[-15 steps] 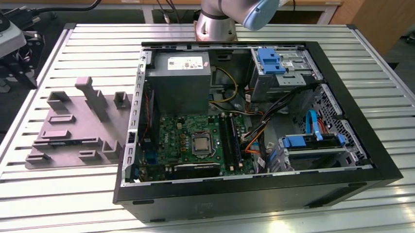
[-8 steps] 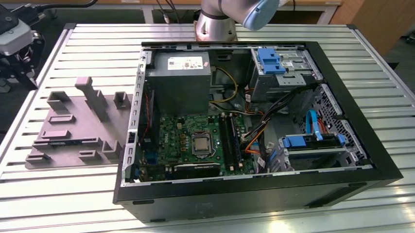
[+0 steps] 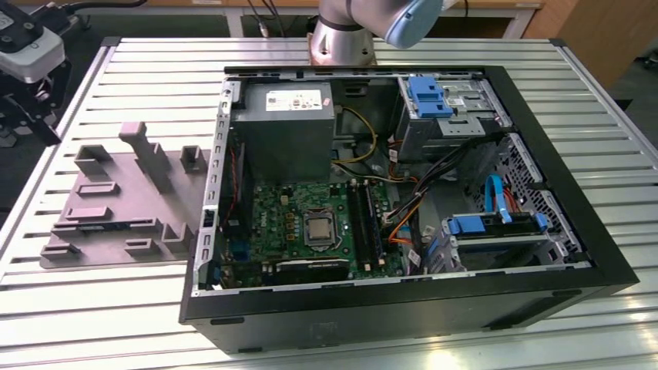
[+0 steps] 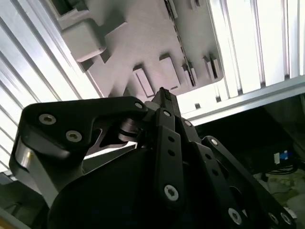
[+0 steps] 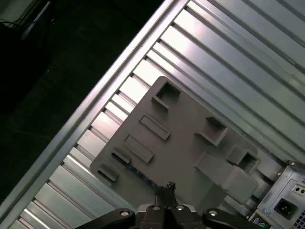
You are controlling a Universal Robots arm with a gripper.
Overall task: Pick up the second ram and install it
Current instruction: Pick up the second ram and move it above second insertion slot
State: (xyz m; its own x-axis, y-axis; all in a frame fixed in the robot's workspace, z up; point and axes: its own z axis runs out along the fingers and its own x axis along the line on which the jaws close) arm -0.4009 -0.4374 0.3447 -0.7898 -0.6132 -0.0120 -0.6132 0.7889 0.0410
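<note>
Gripper (image 5: 168, 187) pressed together, empty, hovering over the grey plate (image 3: 129, 202) at 9 o'clock of the computer case (image 3: 411, 287) in the exterior view; ram (image 5: 135, 171) stands on edge in that plate, long axis 3-to-9, one end just beside the tips.

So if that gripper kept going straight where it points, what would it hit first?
The gripper would probably meet the grey fixture plate first, just beside the second ram; depth is unclear.

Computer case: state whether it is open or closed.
Open. The computer case has no panel covering its upward side, so the motherboard and cables are exposed.
</note>
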